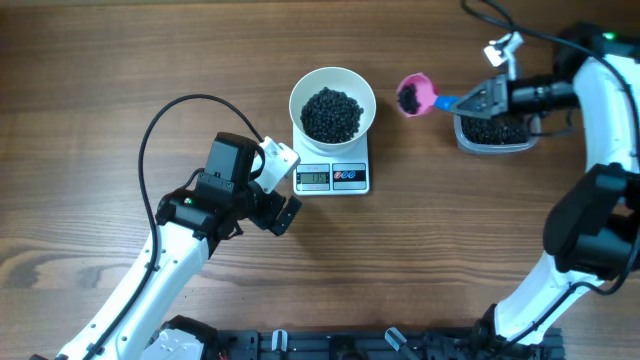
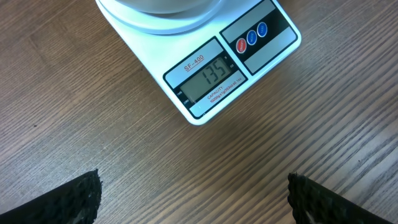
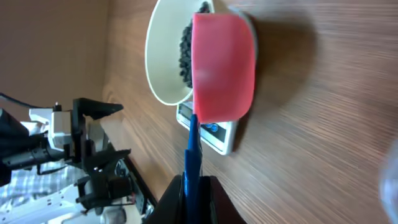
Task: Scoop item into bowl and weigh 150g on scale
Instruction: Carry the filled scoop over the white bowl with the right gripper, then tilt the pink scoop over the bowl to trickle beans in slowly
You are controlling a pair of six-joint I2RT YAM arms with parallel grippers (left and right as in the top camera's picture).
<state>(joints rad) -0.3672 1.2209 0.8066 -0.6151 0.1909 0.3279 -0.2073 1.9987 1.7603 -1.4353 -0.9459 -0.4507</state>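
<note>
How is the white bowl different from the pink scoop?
The bowl is white and wide; the scoop is pink and much smaller, with a blue handle. The bowl sits on the scale; the scoop is held by the right gripper, off the scale. Both hold black beans.

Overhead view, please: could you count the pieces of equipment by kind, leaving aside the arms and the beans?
white bowl: 1
scale: 1
pink scoop: 1
clear tub: 1
Total: 4
</note>
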